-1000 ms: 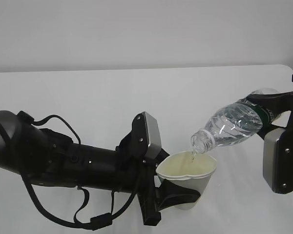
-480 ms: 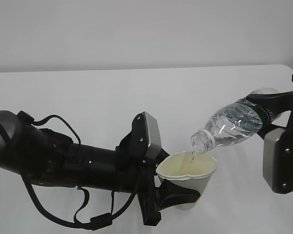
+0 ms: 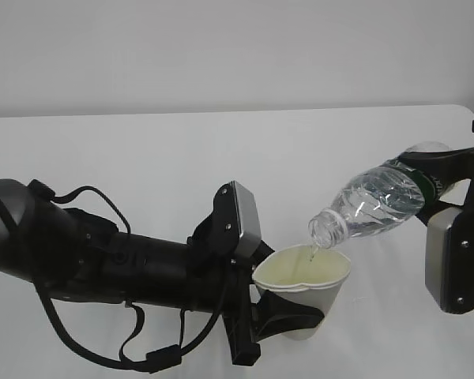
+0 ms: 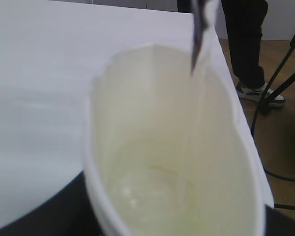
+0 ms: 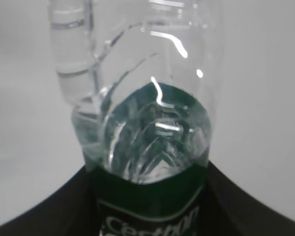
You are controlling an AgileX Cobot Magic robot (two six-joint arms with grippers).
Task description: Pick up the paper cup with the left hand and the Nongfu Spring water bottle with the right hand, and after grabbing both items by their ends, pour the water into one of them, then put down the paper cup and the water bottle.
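Exterior view: left hand point(image 3: 288, 320) comes in low from the left across the white table point(image 3: 158, 158), its black jaws clamped around the lower wall of the paper cup point(image 3: 304, 288). Cup is upright, lifted just off the tabletop, rim squeezed out of round, cream inside showing. Grey plate point(image 3: 243, 219) on the left wrist sits just behind the cup. Right hand point(image 3: 450, 178) enters from the right edge and grips the C'estbon water bottle point(image 3: 375, 204) at its base end, around the green label. Bottle is tilted neck-down to the left, open neck right above the cup rim on its right side. A thin stream of water point(image 3: 311, 251) runs from the neck into the cup; more water sits in the lower half of the bottle body. Left wrist view: looking down into the cup point(image 4: 172, 162), close and blurry. Shallow pool of water point(image 4: 147, 187) at the bottom, thin stream falling along the far inner wall. Dark gripper parts at the bottom corners hug the cup's outside; table edge and floor with someone's shoes beyond at the right. Right wrist view: bottle point(image 5: 147, 113) seen from its base end, neck pointing away, green label with white lettering at the bottom of frame. Dark jaws on both sides press against the label band, so the right hand is closed on the bottle.
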